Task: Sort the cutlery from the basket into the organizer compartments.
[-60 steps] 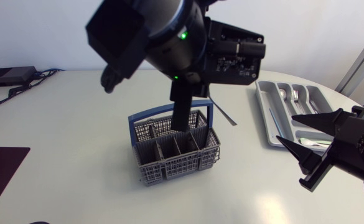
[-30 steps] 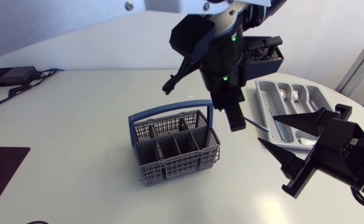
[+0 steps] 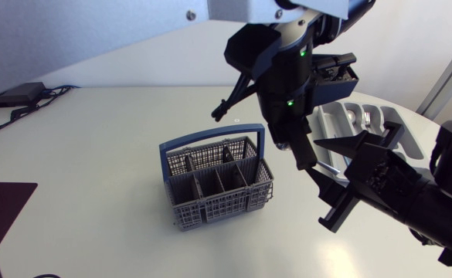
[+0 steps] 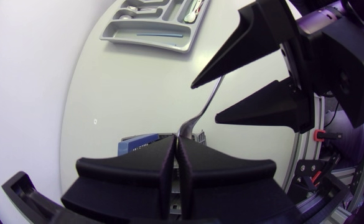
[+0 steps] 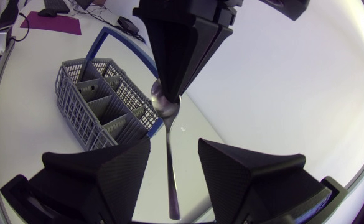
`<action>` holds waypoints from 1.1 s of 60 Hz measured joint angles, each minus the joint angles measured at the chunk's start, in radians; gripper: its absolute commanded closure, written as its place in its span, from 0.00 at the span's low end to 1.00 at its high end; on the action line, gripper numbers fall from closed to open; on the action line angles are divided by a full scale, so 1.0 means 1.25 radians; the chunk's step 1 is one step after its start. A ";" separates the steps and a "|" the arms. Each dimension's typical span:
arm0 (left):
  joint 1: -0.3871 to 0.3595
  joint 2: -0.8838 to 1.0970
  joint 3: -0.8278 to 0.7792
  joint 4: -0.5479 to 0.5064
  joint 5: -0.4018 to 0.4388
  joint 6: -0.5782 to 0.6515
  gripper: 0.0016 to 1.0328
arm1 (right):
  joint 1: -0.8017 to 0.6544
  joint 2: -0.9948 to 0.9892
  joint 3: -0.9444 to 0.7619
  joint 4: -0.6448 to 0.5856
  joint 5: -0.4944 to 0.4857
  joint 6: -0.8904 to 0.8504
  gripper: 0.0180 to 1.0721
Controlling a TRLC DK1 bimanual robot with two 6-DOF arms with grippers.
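From above, your left arm comes in from the upper left and reaches past the middle. Its left pincer [image 3: 301, 154] points down, between the basket [image 3: 218, 181] and the organizer [image 3: 395, 122]. It is clenched on a spoon [image 3: 326, 164], whose thin handle sticks out toward the right arm. The right pincer [image 3: 330, 181] is released, with its two fingers wide apart, one above and one below the handle. The grey basket with a blue handle stands in the middle of the surface [image 3: 94, 154]. The organizer lies at the far right, partly hidden behind the arms. A black box [image 3: 13, 94] with cables sits at the far left, and a dark mat [image 3: 5, 208] lies at the near left edge.

In the left wrist view, the left pincer [image 4: 174, 149] has its fingers pressed together on one end of the spoon [image 4: 197, 118]. The handle goes up between the spread fingers of the right pincer [image 4: 206, 99]. The organizer [image 4: 157, 25] is far ahead, and a blue piece of the basket [image 4: 135, 143] shows just behind the fingers.

In the right wrist view, the right pincer [image 5: 174, 146] stands open. The spoon [image 5: 169, 162] hangs between its fingers, and you cannot tell any contact with them. The left pincer [image 5: 169, 93] grips the bowl of the spoon from above. The basket [image 5: 101, 106] stands beside, on the surface.
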 measured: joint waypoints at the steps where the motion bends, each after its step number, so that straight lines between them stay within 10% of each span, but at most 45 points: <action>1: 0.000 0.000 0.000 0.000 0.000 0.000 0.97 | 0.002 0.004 -0.001 0.005 0.003 -0.004 0.56; 26: 0.004 0.022 0.020 -0.021 0.021 -0.018 0.97 | 0.076 0.061 -0.007 0.077 0.102 -0.052 0.82; 66: 0.009 0.022 0.025 -0.027 0.021 -0.019 0.97 | 0.083 0.070 -0.022 0.086 0.130 -0.070 0.94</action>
